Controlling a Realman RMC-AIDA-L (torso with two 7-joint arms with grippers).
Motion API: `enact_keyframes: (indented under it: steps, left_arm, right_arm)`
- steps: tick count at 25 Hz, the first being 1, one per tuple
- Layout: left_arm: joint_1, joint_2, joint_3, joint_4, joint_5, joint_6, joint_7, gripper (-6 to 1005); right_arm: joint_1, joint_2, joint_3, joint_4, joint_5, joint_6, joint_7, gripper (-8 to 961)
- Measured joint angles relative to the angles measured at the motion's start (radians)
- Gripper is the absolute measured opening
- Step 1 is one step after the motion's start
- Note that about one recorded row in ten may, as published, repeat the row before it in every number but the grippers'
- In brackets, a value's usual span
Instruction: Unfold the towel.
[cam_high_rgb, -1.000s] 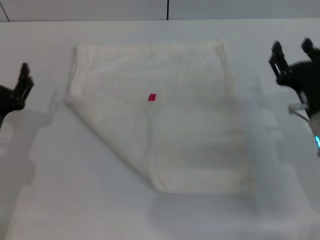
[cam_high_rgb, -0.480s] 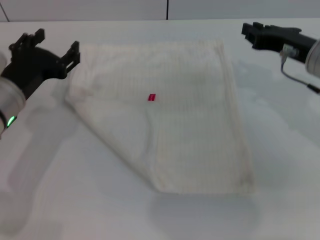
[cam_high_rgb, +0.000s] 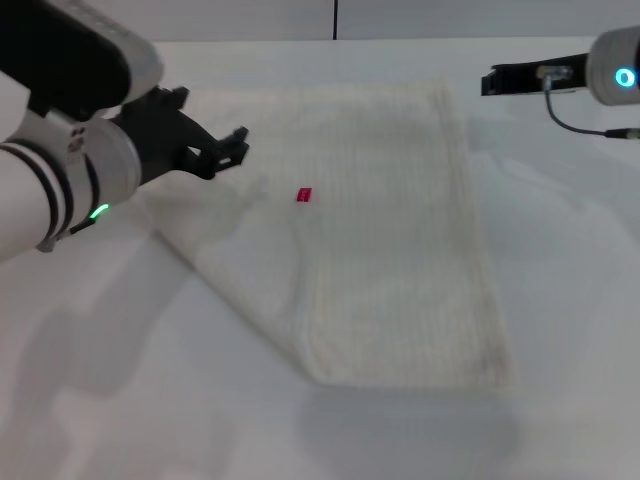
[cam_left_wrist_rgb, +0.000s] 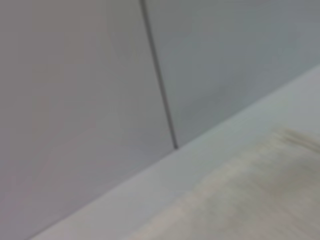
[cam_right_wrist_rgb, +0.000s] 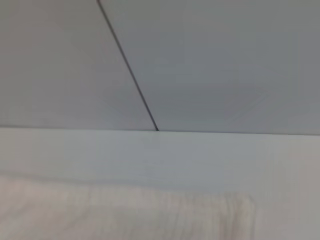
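The white towel (cam_high_rgb: 390, 240) lies flat on the table in the head view, with its near left part folded in along a diagonal edge. A small pink-red tag (cam_high_rgb: 304, 195) shows near its middle. My left gripper (cam_high_rgb: 212, 122) is open and hovers over the towel's far left corner, empty. My right gripper (cam_high_rgb: 490, 80) hovers just beyond the towel's far right corner, seen edge-on. The towel's far edge also shows in the left wrist view (cam_left_wrist_rgb: 250, 200) and in the right wrist view (cam_right_wrist_rgb: 125, 210).
The white table (cam_high_rgb: 570, 300) runs around the towel on all sides. A grey wall with a dark vertical seam (cam_high_rgb: 334, 18) stands behind the table's far edge.
My left arm has swung in from the left and now hangs over the towel's far left corner. My right gripper has stayed by the far right corner, but has moved across and down. The towel has not moved.
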Motion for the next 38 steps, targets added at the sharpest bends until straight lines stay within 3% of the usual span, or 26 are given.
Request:
enact_keyframes:
  steps: [1,2,4,6,7,8,11,19,33,38]
  left_arm:
    - [-0.010,-0.020,-0.021,-0.005,-0.025,-0.045,0.046,762]
    - [-0.022,-0.050,-0.057,-0.010,-0.076,-0.111,0.128,762]
    - [-0.030,-0.055,-0.069,-0.012,-0.113,-0.137,0.162,762]
    - [-0.030,-0.055,-0.069,-0.012,-0.113,-0.137,0.162,762]
    - [-0.030,-0.055,-0.069,-0.012,-0.113,-0.137,0.162,761]
    - [-0.057,-0.056,-0.078,-0.002,-0.196,-0.191,0.212,761]
    - [-0.065,-0.059,-0.073,0.020,-0.197,-0.198,0.218,761]
    - [-0.084,-0.063,0.001,0.097,-0.204,-0.120,0.223,759]
    - [-0.274,-0.069,0.083,0.391,-0.281,0.023,0.209,757]
    - [-0.290,-0.070,0.084,0.419,-0.283,0.034,0.209,756]
  right_arm:
    - [0.045,-0.002,0.005,0.036,-0.046,-0.012,0.025,-1]
    - [0.045,-0.002,0.005,0.036,-0.046,-0.012,0.025,-1]
    - [0.090,-0.010,0.008,0.074,-0.088,-0.032,0.054,0]
    - [0.151,-0.022,0.010,0.150,-0.142,-0.051,0.082,0]
    - [0.151,-0.022,0.010,0.150,-0.142,-0.051,0.082,1]
    - [0.164,-0.024,0.011,0.171,-0.149,-0.053,0.083,1]
    - [0.194,-0.031,0.012,0.226,-0.159,-0.050,0.084,2]
    - [0.205,-0.033,0.007,0.280,-0.162,-0.026,0.078,4]
    - [0.223,-0.027,0.000,0.295,-0.163,-0.015,0.072,7]
    - [0.229,-0.025,0.000,0.304,-0.163,-0.014,0.067,9]
